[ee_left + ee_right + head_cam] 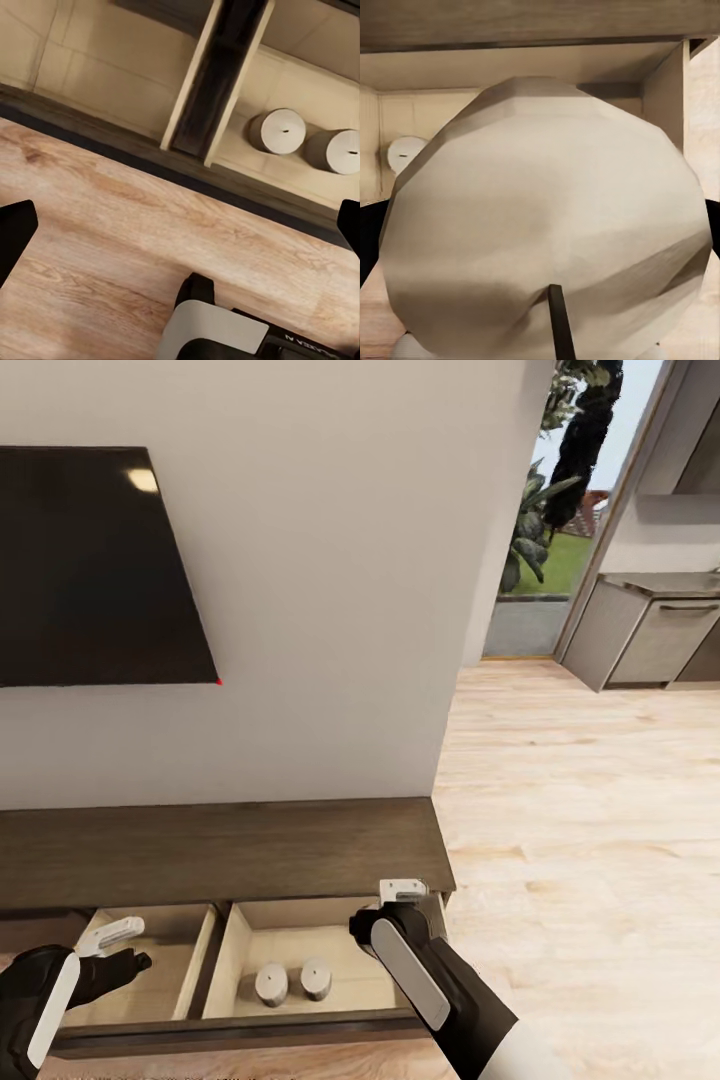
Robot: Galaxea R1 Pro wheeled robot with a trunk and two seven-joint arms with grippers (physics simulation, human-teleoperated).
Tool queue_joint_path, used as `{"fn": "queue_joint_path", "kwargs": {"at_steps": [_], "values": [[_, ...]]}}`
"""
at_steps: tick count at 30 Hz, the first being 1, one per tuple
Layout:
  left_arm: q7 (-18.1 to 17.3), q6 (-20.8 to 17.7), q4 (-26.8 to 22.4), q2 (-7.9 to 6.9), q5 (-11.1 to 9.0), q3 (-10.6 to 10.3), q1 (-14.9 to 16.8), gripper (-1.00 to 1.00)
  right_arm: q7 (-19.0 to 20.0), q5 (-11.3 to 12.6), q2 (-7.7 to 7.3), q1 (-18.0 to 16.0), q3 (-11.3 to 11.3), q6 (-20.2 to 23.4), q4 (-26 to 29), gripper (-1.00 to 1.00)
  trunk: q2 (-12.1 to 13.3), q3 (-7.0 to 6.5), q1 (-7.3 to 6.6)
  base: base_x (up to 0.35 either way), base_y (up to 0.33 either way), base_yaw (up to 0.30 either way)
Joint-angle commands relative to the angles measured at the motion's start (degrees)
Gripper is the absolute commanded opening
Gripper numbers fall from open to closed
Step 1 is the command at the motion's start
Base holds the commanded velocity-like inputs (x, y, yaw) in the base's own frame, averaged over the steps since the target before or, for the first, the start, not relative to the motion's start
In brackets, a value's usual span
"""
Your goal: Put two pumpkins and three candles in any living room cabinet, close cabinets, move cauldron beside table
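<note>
From the head view I see two off-white candles (292, 981) standing in the cabinet's (220, 845) open right drawer. Left gripper (180, 232) jaws wide apart. Right gripper (402, 895) clamps a pale, faceted candle (547, 217); its base is hidden

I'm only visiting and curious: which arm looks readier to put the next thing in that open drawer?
Right. Its claw hovers above the open beige-lined drawer with a pale, stubby candle in front of its camera, apparently gripped; the left claw looks empty.

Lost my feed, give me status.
Right gripper shut on third candle, over open drawer. Two candles already inside. Left gripper open, empty. Nothing blocking.
</note>
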State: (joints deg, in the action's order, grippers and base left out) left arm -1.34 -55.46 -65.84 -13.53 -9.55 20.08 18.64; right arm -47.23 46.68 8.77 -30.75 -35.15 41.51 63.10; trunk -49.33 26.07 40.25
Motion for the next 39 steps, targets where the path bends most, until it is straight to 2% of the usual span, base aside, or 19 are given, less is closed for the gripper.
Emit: {"fn": "queue_joint_path", "kwargs": {"at_steps": [1, 7, 26, 31, 35, 38, 39], "values": [[0.01, 0.0, 0.0, 0.0, -0.01, 0.02, 0.0, 1.0, -0.06, -0.06, 0.22, -0.01, -0.6, -0.12, -0.05, -1.0, 0.0, 0.05, 0.0, 0.002, 0.037, 0.136], [0.02, 0.0, 0.01, 0.0, 0.01, 0.05, 0.0, 1.0, -0.06, -0.11, 1.0, -0.02, -1.59, -0.12, -0.16, -1.0, 0.0, 0.32, 0.0, 0.001, 0.011, 0.136], [-0.05, 0.01, -0.53, 0.0, 0.06, 0.08, 0.0, 1.0, -0.06, -0.12, 1.08, -0.02, -1.69, -0.19, -0.42, -1.0, 0.0, 0.36, 0.0, 0.094, 0.0, 0.006], [-0.06, -0.54, -3.84, -0.03, -0.11, 0.13, 0.0, 1.0, -0.06, -0.18, 1.14, -0.02, -1.61, -0.53, -2.23, -1.0, -2.01, 1.26, 1.1, 0.001, 0.0, 0.0], [-0.07, -2.29, -6.06, -0.01, -0.19, 0.17, 0.0, 1.0, -0.06, -0.68, 1.09, -0.02, -1.62, -4.83, -3.65, -1.0, -3.61, 1.97, 1.98, 0.0, 0.0, 0.0], [-0.13, -3.88, -8.91, -0.01, -0.32, 0.33, 0.0, 1.0, -0.04, -0.81, 1.23, -0.14, -1.53, -6.35, -4.87, -1.0, -4.81, 2.51, 2.63, 0.0, 0.0, 0.0], [-0.14, -4.16, -10.13, 0.42, -0.35, 0.2, 0.0, 1.0, -0.04, -0.79, 1.23, -0.57, -1.52, -6.57, -5.78, -1.0, -5.22, 2.69, 2.85, 0.0, 0.0, 0.0]]}}
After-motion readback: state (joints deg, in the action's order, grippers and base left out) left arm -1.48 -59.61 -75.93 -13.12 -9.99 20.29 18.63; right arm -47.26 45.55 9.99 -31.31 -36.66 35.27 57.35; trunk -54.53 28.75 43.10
